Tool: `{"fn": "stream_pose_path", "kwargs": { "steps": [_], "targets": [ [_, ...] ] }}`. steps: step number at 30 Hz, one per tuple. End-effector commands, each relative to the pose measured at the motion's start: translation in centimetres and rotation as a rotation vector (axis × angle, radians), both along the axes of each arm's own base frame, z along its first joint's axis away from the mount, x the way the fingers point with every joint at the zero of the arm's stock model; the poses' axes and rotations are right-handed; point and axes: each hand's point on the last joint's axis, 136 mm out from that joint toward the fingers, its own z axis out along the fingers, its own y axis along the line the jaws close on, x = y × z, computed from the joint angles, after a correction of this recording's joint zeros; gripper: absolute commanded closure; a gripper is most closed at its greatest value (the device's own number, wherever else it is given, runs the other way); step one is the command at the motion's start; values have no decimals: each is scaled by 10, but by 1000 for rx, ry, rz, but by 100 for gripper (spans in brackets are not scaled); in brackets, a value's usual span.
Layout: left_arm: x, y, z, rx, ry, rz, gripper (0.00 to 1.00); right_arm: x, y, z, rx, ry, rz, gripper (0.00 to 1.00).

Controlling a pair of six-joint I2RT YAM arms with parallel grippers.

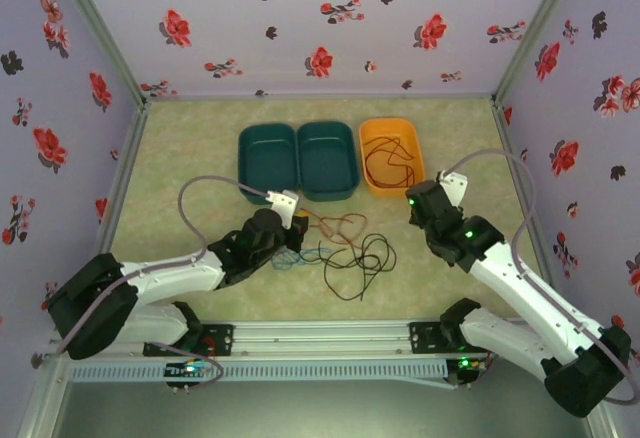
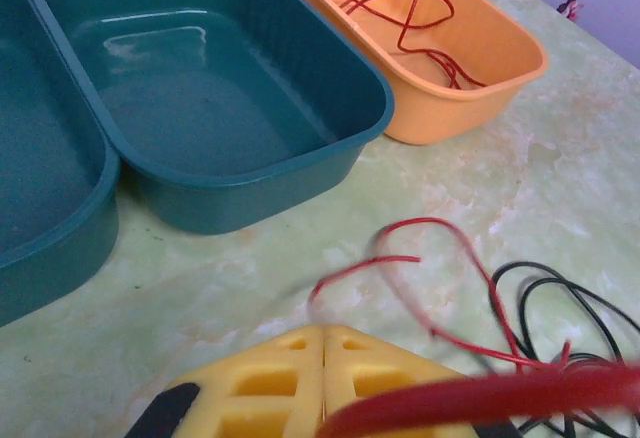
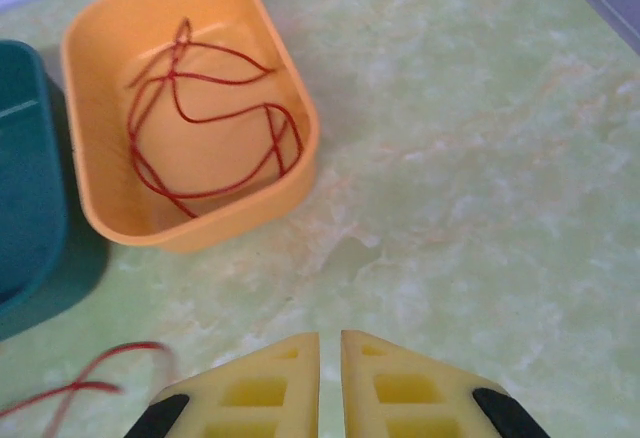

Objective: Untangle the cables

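My left gripper [image 2: 323, 334] is pressed together, its yellow fingers [image 2: 260, 383] meeting with no gap, low over the table [image 2: 560, 168] on the near side of the bins. A thick, blurred red strand crosses the near part of those fingers in my left wrist view, and I cannot tell whether it is pinched between them or only draped across. Just beyond the tips a red cable [image 2: 445, 226] rises in a loop off the table and runs to the right, where it meets the black cable [image 2: 560, 283], which lies in several loose, overlapping loops. From above, a blue cable [image 1: 300, 256] sits close beside this gripper, mixed in with the red and black ones in the middle of the table. Ahead stand two teal bins [image 2: 250, 183], touching side by side, and to their right the orange bin [image 2: 470, 108], where a second red cable [image 2: 400, 8] lies in loose curls. My right gripper [image 3: 330, 340] has its fingers slightly parted, a narrow slit of table showing between them. It hovers over the table near the right front corner of the orange bin, with a blurred bit of red cable off to its left
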Motion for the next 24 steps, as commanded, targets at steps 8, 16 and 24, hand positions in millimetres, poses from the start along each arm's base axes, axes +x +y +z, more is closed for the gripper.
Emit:
{"fn": "stream_pose_path", "kwargs": {
  "steps": [8, 16, 24],
  "targets": [
    [-1, -3, 12, 39, -49, -14, 100, 2, 41, -37, 154, 115, 147, 73],
    [0, -5, 28, -1, -74, -14, 100, 9, 117, -52, 282, 200, 407, 67],
    [-3, -1, 58, -64, -133, -14, 100, 17, 166, -80, 152, 305, 540, 68]
  ]
}}
